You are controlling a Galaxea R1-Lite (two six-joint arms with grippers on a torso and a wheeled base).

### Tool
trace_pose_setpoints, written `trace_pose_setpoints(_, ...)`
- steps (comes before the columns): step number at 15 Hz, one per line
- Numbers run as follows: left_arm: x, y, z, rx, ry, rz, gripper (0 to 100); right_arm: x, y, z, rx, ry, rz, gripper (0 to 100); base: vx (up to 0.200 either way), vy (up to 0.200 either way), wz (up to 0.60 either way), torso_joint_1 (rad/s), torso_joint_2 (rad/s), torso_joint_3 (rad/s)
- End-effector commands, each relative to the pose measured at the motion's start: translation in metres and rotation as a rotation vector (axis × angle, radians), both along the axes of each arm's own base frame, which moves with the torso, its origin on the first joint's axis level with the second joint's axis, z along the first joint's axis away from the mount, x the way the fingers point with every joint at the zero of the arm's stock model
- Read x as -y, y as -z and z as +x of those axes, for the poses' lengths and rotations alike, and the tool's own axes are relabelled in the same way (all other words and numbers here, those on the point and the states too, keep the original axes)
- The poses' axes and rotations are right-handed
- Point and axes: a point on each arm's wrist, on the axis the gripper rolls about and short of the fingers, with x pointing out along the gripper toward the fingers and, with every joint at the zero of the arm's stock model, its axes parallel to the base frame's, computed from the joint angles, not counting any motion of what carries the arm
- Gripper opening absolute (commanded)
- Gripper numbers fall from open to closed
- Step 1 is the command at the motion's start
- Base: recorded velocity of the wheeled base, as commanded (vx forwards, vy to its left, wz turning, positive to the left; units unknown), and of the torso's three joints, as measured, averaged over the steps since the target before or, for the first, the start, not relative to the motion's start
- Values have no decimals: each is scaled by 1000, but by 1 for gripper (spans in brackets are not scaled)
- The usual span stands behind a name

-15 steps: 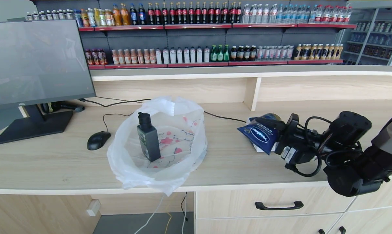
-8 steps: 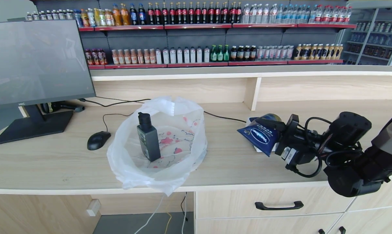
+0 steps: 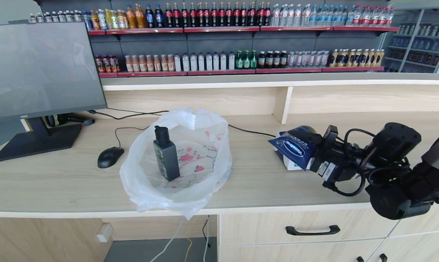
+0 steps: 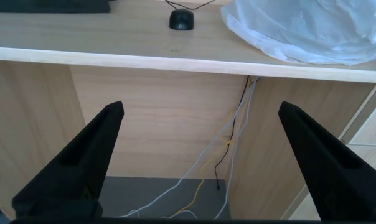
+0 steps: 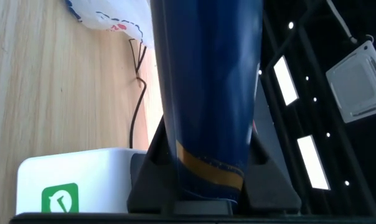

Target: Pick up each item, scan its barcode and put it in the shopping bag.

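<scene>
A dark blue tube [image 3: 293,148] with a gold band is held over the counter's right part, my right gripper [image 3: 308,145] shut on it. In the right wrist view the blue tube [image 5: 206,81] runs between the black fingers [image 5: 152,168]. Just under it a white box [image 3: 287,164] with a green mark lies on the counter. The white plastic shopping bag [image 3: 201,145] stands open at the counter's middle with a dark bottle [image 3: 166,154] upright inside. My left gripper [image 4: 200,162] hangs open below the counter's front edge, left of the bag [image 4: 306,28].
A monitor [image 3: 41,69] on a black stand fills the counter's left end, with a handheld scanner [image 3: 69,119] behind it and a black mouse [image 3: 109,157] beside the bag. Cables cross the counter behind the bag. A raised wooden ledge [image 3: 277,85] backs the counter; drawers sit below.
My right gripper has shifted slightly up with the blue tube, which now tilts more level. The bag and bottle have not moved.
</scene>
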Motion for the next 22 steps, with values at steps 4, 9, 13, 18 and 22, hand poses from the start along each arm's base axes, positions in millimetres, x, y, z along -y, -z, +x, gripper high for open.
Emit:
trace_pose_setpoints(4, 0, 0, 0, 0, -1, 0, 100, 2, -49, -25, 62, -20, 65, 0, 0, 0, 0, 0, 0, 0)
trace_pose_setpoints(9, 0, 0, 0, 0, 0, 1, 100, 5, -86, -46, 63, -44, 149, 0, 0, 0, 0, 0, 0, 0)
trace_pose_setpoints(13, 0, 0, 0, 0, 0, 6, 100, -17, -106, -66, 28, -37, 283, 0, 0, 0, 0, 0, 0, 0)
trace_pose_setpoints(18, 0, 0, 0, 0, 0, 4, 100, -31, -114, -97, -191, -6, 562, 0, 0, 0, 0, 0, 0, 0)
trace_pose_setpoints(22, 0, 0, 0, 0, 0, 4, 100, -30, -67, -126, -626, 56, 773, 0, 0, 0, 0, 0, 0, 0)
